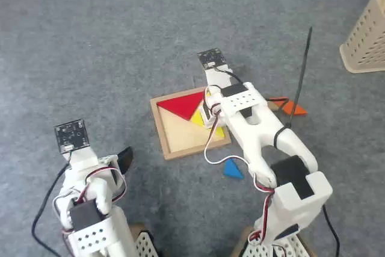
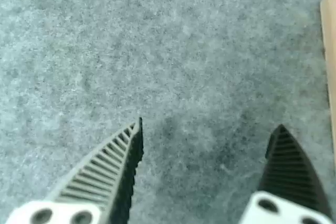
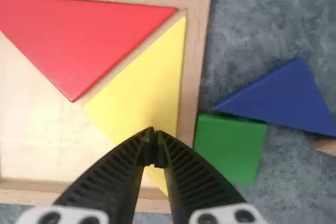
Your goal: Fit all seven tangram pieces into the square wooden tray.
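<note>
**Seating the yellow triangle against the tray's rim**

Pressing looks like the job in hand: the right gripper has its fingers closed together with nothing between them, tips low over the yellow triangle. Shut tips make a narrow pusher, which suits sliding a flat piece sideways rather than lifting it. The yellow triangle lies in the wooden tray along one side rim, a short edge facing the red triangle that fills the adjoining side. The two lie a narrow gap apart, and most of the tray floor is bare wood — room enough for the remaining shapes.

Outside the rim, the green square sits just beside the tray wall, a corner touching the dark blue triangle. Both are close enough to be dragged in, though the raised rim means each must be lifted over. A light blue triangle rests on the grey surface near a tray corner; an orange piece lies farther off.

The left gripper hangs with fingers spread wide above bare surface, the tray's edge beside it — out of the way.
</note>
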Action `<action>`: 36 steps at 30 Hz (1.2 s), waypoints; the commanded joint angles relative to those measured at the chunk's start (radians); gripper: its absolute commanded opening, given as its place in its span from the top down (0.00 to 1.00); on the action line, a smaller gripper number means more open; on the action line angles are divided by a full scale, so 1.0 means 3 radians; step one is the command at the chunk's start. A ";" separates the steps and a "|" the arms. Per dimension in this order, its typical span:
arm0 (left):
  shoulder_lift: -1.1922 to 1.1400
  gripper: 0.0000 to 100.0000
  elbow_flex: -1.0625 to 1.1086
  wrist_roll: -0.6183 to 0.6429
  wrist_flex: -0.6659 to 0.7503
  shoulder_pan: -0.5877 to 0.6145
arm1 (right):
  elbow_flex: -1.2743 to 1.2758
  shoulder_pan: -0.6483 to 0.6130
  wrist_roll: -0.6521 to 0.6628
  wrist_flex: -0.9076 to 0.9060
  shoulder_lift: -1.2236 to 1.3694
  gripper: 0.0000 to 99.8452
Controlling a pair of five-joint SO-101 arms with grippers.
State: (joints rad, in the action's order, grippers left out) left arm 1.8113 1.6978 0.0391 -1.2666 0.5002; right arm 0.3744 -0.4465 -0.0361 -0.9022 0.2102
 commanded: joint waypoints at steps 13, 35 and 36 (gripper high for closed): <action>0.0041 0.65 -0.0043 -0.0005 0.0005 -0.0005 | 0.1018 0.0176 -0.0020 0.0284 -0.1077 0.99; 0.0041 0.65 -0.0043 -0.0005 0.0005 -0.0005 | -0.0619 0.1644 0.2225 -0.1537 -0.0703 0.74; 0.0041 0.65 -0.0043 -0.0005 0.0005 -0.0005 | -0.0736 0.1690 0.2256 -0.1552 -0.0560 0.73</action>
State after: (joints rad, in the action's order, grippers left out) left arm 1.8113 1.6978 0.0391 -1.2666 0.5002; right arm 0.3360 0.0107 0.4519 -1.2919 -0.0936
